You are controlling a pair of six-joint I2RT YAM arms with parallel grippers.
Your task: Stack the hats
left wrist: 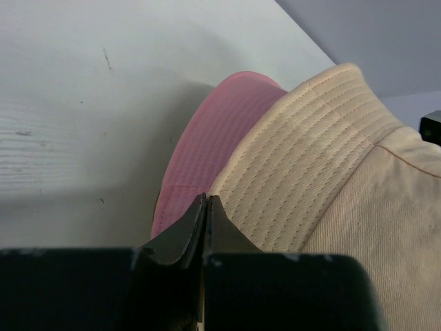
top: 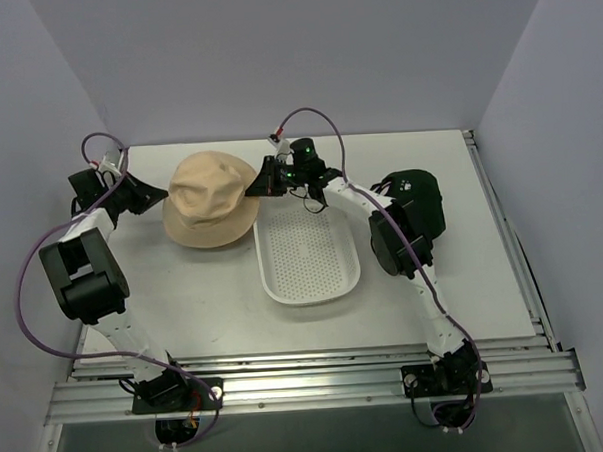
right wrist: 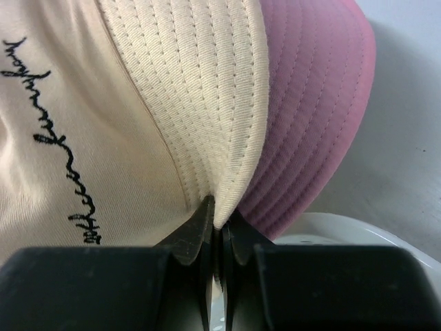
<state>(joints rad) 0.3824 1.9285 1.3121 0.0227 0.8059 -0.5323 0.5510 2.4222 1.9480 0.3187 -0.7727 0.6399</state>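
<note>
Beige hat [top: 210, 200] sits on white table [top: 205, 300] between pale walls [top: 274, 57].

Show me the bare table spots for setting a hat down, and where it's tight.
Widest bare patch: near-left table, bordered by the beige hat, the white tray and the left arm. Another lies near-right, past the right arm, in front of the dark hat. Crowded: the far middle, where beige hat and tray sit close.
</note>
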